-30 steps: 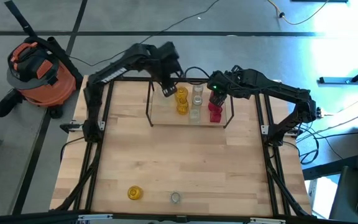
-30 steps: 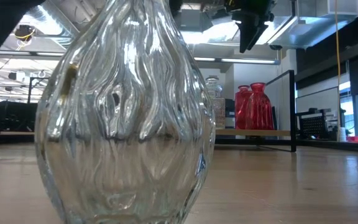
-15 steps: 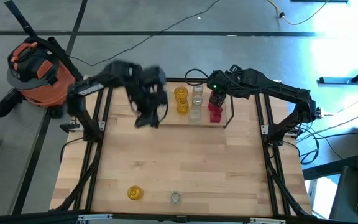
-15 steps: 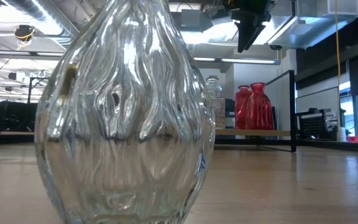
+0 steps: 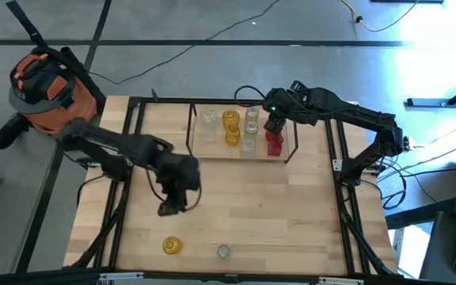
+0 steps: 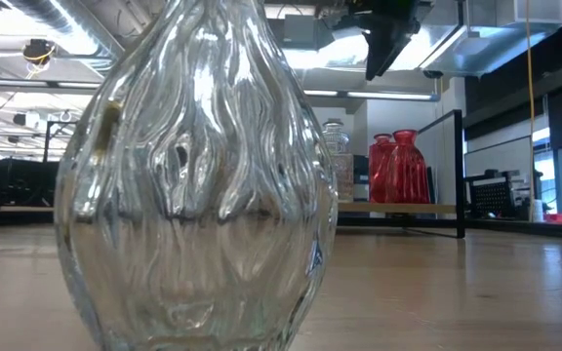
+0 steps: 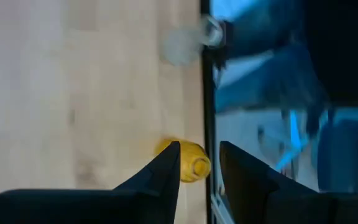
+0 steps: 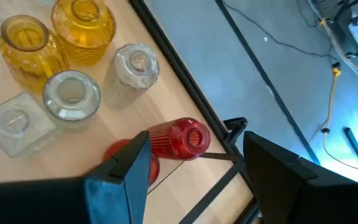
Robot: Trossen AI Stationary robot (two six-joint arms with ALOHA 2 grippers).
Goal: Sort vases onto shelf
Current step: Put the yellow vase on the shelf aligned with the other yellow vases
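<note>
No legible text or labels.

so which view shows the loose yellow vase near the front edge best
The left wrist view: the yellow vase sits close, framed between the open left gripper fingers. The high view shows it whole but small, on the table. The low and right wrist views don't show it.

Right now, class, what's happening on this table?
A two-armed robot is sorting small glass vases onto a wire-framed shelf. Yellow vases, clear vases and red vases already stand on it. The right gripper hovers over the red ones, fingers open and empty. The left gripper is out over the table with open fingers, aimed at a yellow vase near the front edge, beside a clear vase.
</note>
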